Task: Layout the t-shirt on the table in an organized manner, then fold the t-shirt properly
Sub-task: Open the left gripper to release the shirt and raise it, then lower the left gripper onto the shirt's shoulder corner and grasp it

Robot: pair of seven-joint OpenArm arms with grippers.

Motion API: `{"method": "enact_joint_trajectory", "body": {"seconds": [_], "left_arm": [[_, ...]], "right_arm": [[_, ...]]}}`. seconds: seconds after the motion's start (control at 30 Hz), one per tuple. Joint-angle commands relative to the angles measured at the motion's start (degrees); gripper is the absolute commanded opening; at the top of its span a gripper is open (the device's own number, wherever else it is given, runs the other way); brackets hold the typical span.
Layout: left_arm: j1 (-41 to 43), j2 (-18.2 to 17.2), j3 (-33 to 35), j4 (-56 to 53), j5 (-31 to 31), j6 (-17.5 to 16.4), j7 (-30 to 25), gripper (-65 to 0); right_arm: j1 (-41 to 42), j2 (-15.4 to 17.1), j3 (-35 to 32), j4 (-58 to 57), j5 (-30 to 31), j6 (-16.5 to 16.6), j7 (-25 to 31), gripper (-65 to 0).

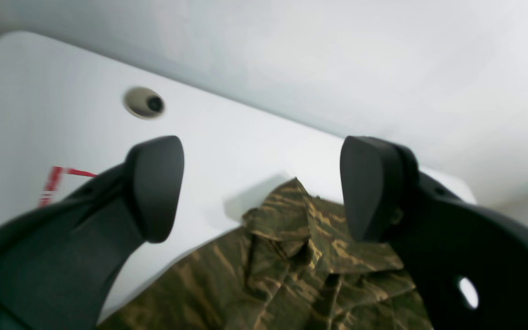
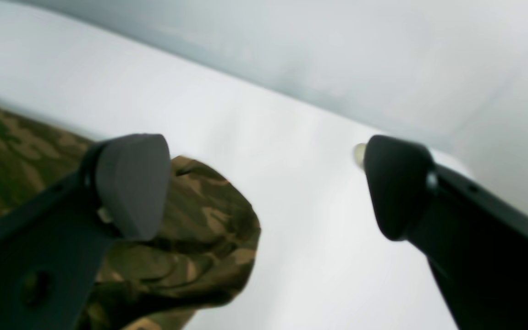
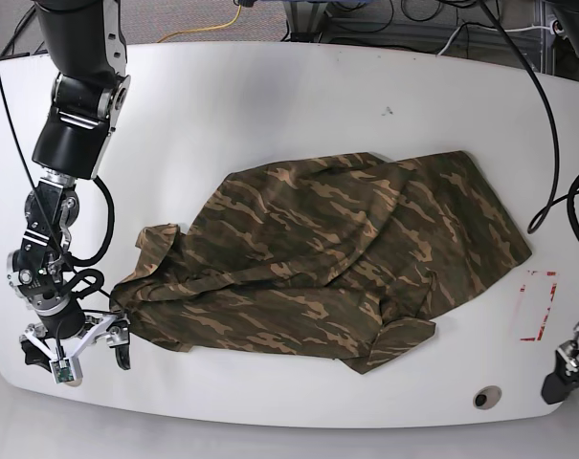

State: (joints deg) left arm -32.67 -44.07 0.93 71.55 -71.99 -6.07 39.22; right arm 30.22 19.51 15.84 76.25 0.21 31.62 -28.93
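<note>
we are looking down on the table (image 3: 270,86), and the shirt (image 3: 337,258) is lying across its middle, crumpled and only partly spread, with folds running through the body and one sleeve bunching toward the side of our right arm. our right gripper (image 3: 76,346) is hovering well above the near edge of the table, just beside that bunched sleeve, and its jaws are standing wide apart with nothing between them. in the right wrist view the gripper (image 2: 264,188) is showing both dark pads spread, one pad (image 2: 131,183) overlapping a rounded hump of the shirt (image 2: 186,229) in the picture, the other pad over bare table (image 2: 300,229); we cannot tell whether the first pad is touching the cloth. our left gripper (image 3: 568,368) is showing only partly at the near right corner of the base view, off the table edge near a red outline (image 3: 538,304) and a round hole (image 3: 484,397), well apart from the shirt. in the left wrist view that gripper (image 1: 261,188) is also standing open, its two pads spread wide and holding nothing, with a folded edge of the shirt (image 1: 291,256) lying on the table (image 1: 227,146) below and between them. a hole (image 1: 144,102) and part of the red outline (image 1: 55,183) are showing on the white surface behind the pad (image 1: 156,183). both wrist views are blurring somewhat.
</note>
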Motion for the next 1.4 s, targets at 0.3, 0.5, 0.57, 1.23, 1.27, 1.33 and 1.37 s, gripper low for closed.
{"method": "enact_joint_trajectory", "body": {"seconds": [0.3,0.5,0.57,1.23,1.27,1.33,1.37], "left_arm": [[19.5,3.4,-26.6,16.5,-1.1,-0.6,14.7,-14.6],[29.9,8.0,-34.6,26.2,-1.1,-0.6,19.2,-14.6],[33.1,9.7,-36.3,28.4,-1.1,-0.6,20.0,-14.6],[47.1,19.6,-41.7,33.3,-5.8,-0.7,20.1,-14.6],[47.4,19.6,-41.6,33.3,-6.3,-0.7,20.1,-14.6],[47.8,19.6,-41.6,33.3,-6.8,-0.7,20.1,-14.6],[47.8,19.7,-41.6,33.3,-6.9,-0.7,20.1,-14.6]], "right_arm": [[-1.3,-2.1,0.6,3.7,0.5,0.3,-3.4,0.0],[-0.9,-3.3,0.6,-3.4,0.5,0.3,-3.1,0.0],[-0.3,-3.2,0.6,-6.8,0.6,0.3,-2.2,0.0],[9.1,2.3,0.6,-41.0,0.5,-0.4,18.3,0.0],[9.1,2.5,0.6,-41.4,0.5,-0.4,18.5,0.0],[9.1,2.5,0.6,-42.4,0.5,-0.4,18.7,0.0],[9.1,2.5,0.6,-42.8,0.5,-0.4,18.8,0.0]]}}
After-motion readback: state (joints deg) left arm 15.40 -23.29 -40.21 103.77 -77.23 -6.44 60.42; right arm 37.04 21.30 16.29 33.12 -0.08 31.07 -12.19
